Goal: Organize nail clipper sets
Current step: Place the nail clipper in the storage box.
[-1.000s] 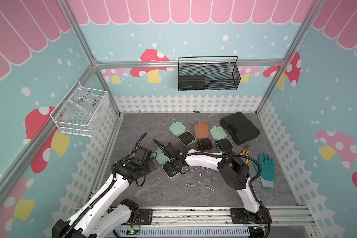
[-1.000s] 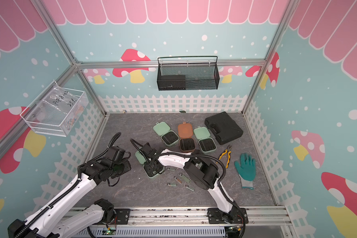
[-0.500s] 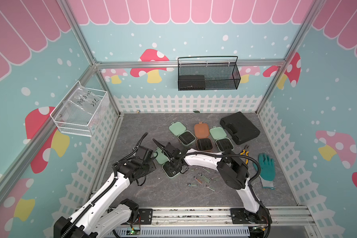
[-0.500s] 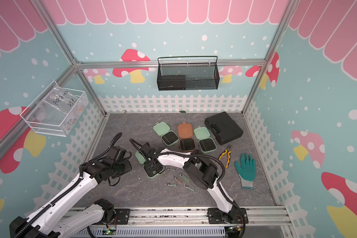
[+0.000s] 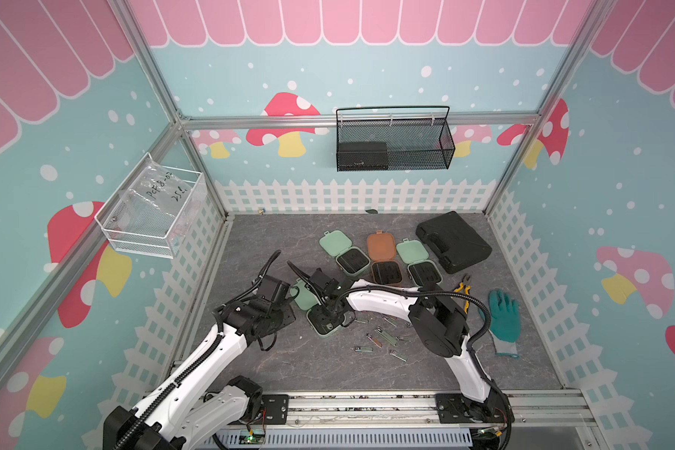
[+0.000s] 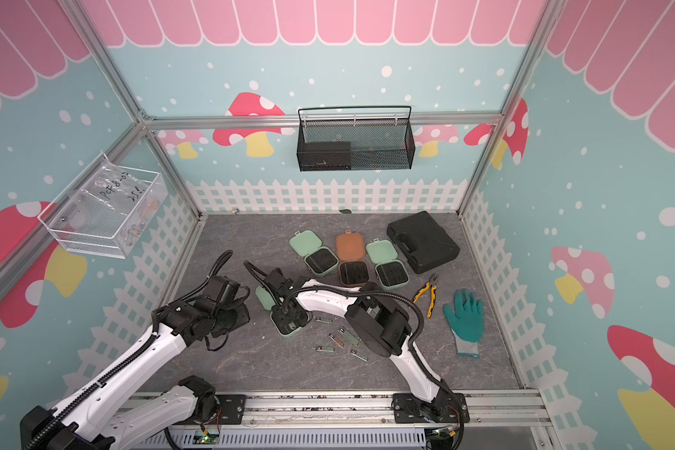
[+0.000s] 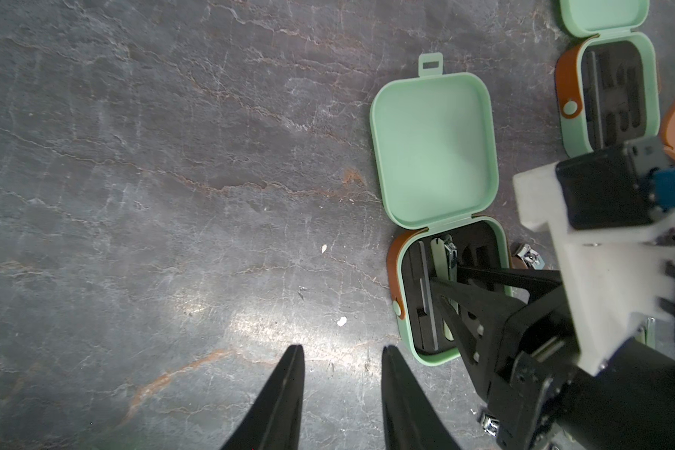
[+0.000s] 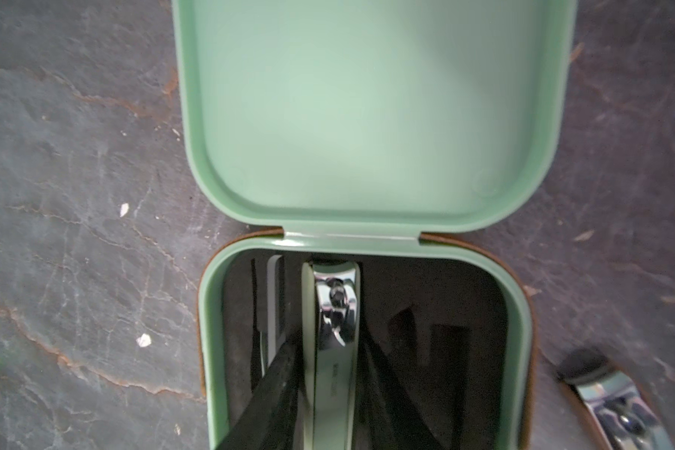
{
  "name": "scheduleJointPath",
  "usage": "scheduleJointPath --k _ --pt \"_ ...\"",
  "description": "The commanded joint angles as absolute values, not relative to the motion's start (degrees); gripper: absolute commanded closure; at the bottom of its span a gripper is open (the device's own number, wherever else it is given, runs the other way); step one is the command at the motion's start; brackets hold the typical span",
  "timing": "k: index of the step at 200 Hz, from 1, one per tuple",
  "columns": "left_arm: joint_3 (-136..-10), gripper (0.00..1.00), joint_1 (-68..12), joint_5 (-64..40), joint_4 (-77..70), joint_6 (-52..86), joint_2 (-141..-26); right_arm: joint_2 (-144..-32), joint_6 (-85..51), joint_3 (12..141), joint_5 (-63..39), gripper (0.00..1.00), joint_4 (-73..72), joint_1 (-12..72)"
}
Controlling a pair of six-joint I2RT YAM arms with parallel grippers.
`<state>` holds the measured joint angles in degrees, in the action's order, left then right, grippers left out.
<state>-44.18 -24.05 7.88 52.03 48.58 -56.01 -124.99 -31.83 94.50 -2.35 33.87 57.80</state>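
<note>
I am loading the nearest open mint case [image 8: 210, 350], the one under my right arm. A slim metal clipper [image 8: 334, 370] lies lengthwise in one slot of its black insert, and the right gripper [image 8: 328, 346] reaches down into the case with one finger on each side of it. Whether those fingers pinch it or have let go, I cannot tell. The left gripper [image 7: 341, 348] hovers just beside the case over bare floor. Its fingers stand narrowly apart and hold nothing.

I judge this to be the seating step for one clipper. Next I need a straight lift out of the case without dragging the clipper, then a reach to the loose clippers [image 5: 380, 337] scattered near the case, on the side away from the left gripper.

The brown case [image 5: 380, 247] and two more mint cases [image 5: 335, 242] lie open beyond it.

In both top views the right wrist covers the insert. The right wrist view cuts off the case's near half, the empty slots are dark, and the loose clippers are partly hidden by the right arm.
</note>
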Motion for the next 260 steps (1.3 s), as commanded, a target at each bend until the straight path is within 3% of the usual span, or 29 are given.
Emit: scheduleJointPath --k 1,115,260 --pt "-45.86 0.64 -23.81 7.83 52.0 48.08 -56.38 -127.7 -31.08 95.42 -5.64 0.67 35.6 58.43" --pt "-45.79 0.64 -23.8 7.14 50.58 47.84 -57.52 -124.41 -29.17 97.12 -9.09 0.66 35.26 57.0" --pt "-42.63 0.69 -23.78 2.76 44.72 47.47 -60.26 -119.66 -30.74 87.35 -19.33 0.68 25.24 53.88"
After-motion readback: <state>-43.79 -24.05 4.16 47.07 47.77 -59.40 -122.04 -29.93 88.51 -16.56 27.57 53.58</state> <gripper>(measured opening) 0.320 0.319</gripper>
